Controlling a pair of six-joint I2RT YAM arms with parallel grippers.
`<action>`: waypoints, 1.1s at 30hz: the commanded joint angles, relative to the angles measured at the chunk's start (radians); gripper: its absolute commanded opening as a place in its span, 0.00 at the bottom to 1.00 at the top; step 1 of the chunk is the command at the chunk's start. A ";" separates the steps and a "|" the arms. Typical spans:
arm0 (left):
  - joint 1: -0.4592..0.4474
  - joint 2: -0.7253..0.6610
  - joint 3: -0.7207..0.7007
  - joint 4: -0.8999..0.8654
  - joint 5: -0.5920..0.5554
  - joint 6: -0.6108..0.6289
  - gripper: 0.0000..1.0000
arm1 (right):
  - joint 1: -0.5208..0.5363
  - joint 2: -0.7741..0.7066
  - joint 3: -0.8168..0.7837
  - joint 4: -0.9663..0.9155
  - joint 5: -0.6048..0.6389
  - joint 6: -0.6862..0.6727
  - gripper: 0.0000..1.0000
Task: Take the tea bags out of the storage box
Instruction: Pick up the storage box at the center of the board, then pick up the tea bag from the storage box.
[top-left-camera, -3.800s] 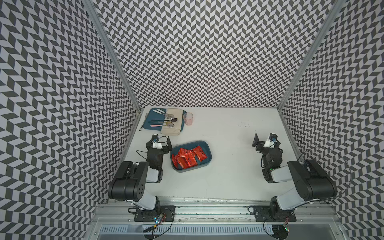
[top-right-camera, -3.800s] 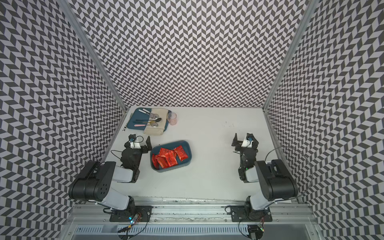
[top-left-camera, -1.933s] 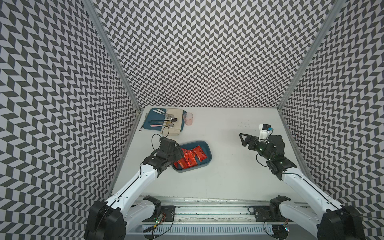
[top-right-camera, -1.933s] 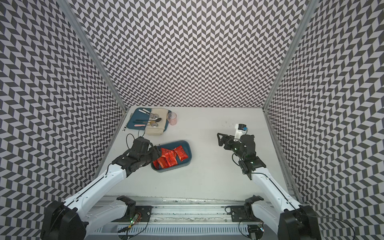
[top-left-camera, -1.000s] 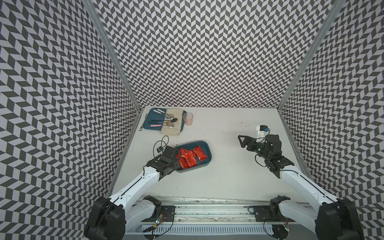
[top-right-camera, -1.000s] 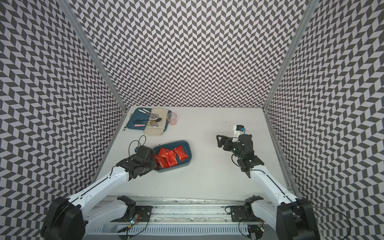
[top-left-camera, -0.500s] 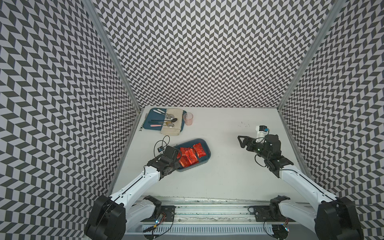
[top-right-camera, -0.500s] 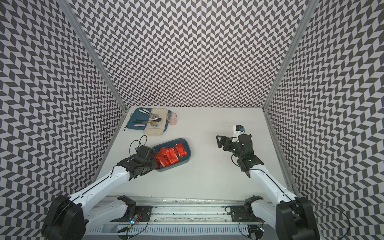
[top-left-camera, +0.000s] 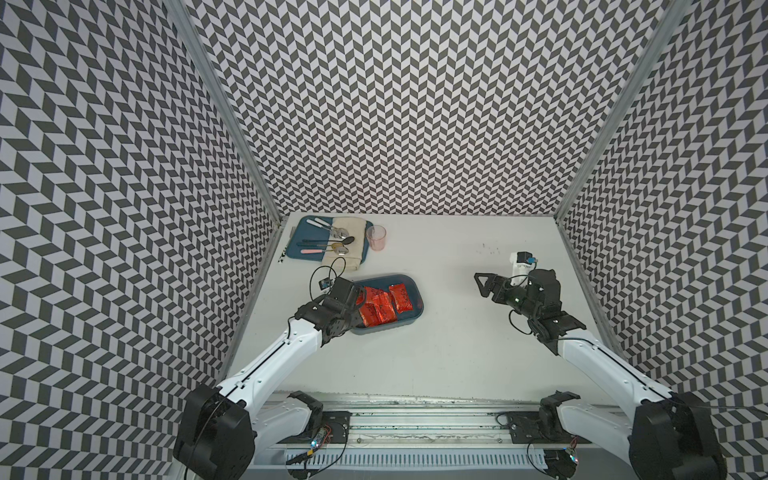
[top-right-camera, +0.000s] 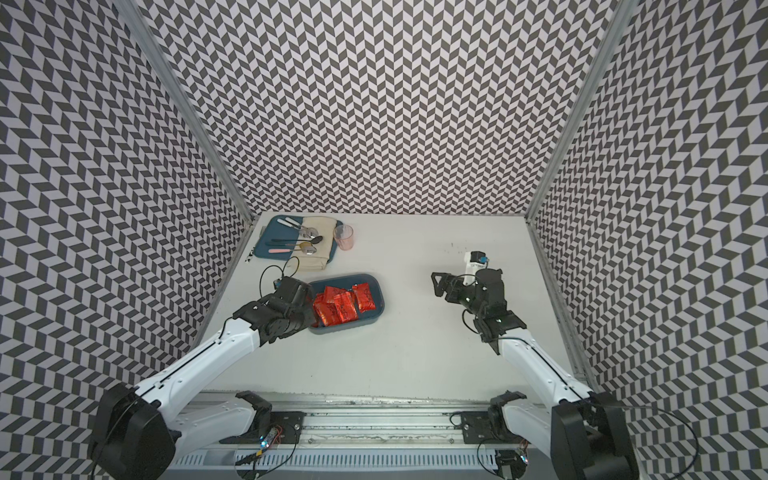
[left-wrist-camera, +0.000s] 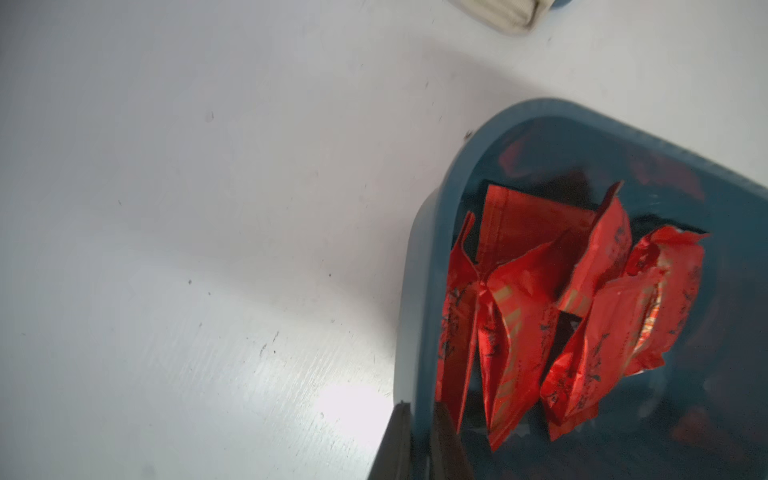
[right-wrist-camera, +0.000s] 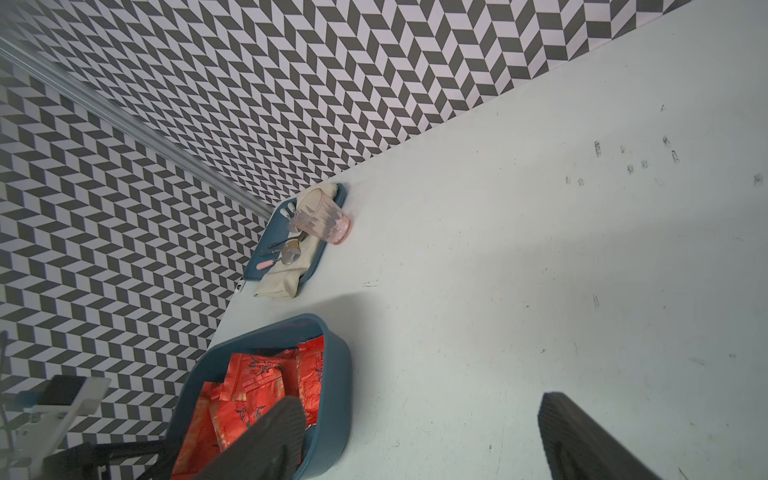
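Observation:
The teal storage box (top-left-camera: 412, 322) (top-right-camera: 377, 291) sits left of the table's middle and holds several red foil tea bags (top-left-camera: 380, 309) (top-right-camera: 343, 307). My left gripper (top-left-camera: 352, 302) (top-right-camera: 309, 311) is shut on the box's left wall. In the left wrist view its fingers pinch the box wall (left-wrist-camera: 424, 249), one inside and one outside, at the left gripper (left-wrist-camera: 419, 409). There the tea bags (left-wrist-camera: 519, 311) stand bunched on edge. My right gripper (top-left-camera: 482, 284) (top-right-camera: 438, 284) (right-wrist-camera: 422, 401) hovers open over bare table, well right of the box (right-wrist-camera: 336, 374) and its tea bags (right-wrist-camera: 257, 374).
A flatter blue tray (top-left-camera: 299, 249) (top-right-camera: 264, 245) with spoons and a beige cloth lies at the back left. A pink cup (top-left-camera: 376, 237) (top-right-camera: 344, 237) (right-wrist-camera: 320, 216) stands beside it. Patterned walls close in three sides.
My left gripper has shut on the box's left wall. The box has shifted a little toward the back and the tea bags have bunched up. The right arm has moved too.

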 joint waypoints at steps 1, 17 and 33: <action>-0.012 0.017 0.092 -0.105 -0.051 0.084 0.00 | 0.017 -0.009 0.070 -0.016 -0.068 0.002 0.89; -0.015 -0.013 0.146 -0.030 0.108 0.343 0.00 | 0.499 0.283 0.462 -0.169 -0.309 -0.062 0.69; -0.015 -0.059 0.090 0.039 0.214 0.350 0.00 | 0.659 0.693 0.744 -0.180 -0.267 0.007 0.61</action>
